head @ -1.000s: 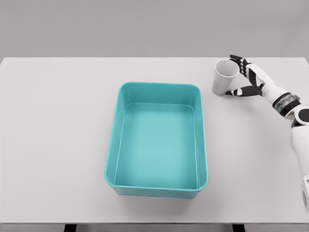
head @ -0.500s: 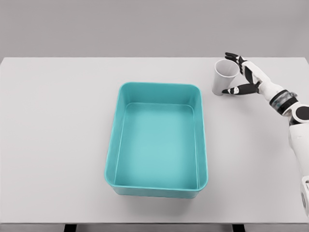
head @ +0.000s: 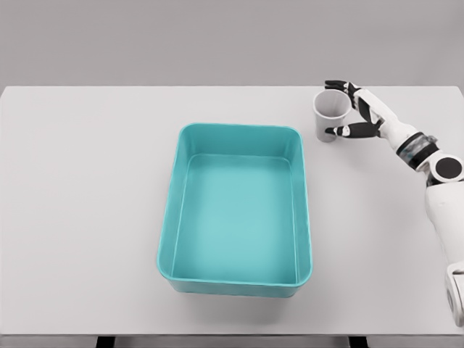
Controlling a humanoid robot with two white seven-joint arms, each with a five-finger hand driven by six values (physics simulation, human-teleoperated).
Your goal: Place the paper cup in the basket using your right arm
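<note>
The white paper cup [head: 328, 116] stands upright on the table at the far right, just beyond the basket's far right corner. My right hand [head: 339, 109] wraps it from the right: black fingers [head: 336, 85] curl over the far side of the rim and the thumb [head: 339, 132] presses the near side of the base. The teal rectangular basket [head: 239, 130] lies in the middle of the table with nothing inside. A small gap separates cup and basket. My left arm is out of view.
The white table [head: 87, 188] stretches wide to the left of the basket. My right forearm [head: 435, 163] runs down along the table's right edge.
My right hand has slid left and slightly away from me with the cup between fingers and thumb, bringing it closer to the basket's far right corner.
</note>
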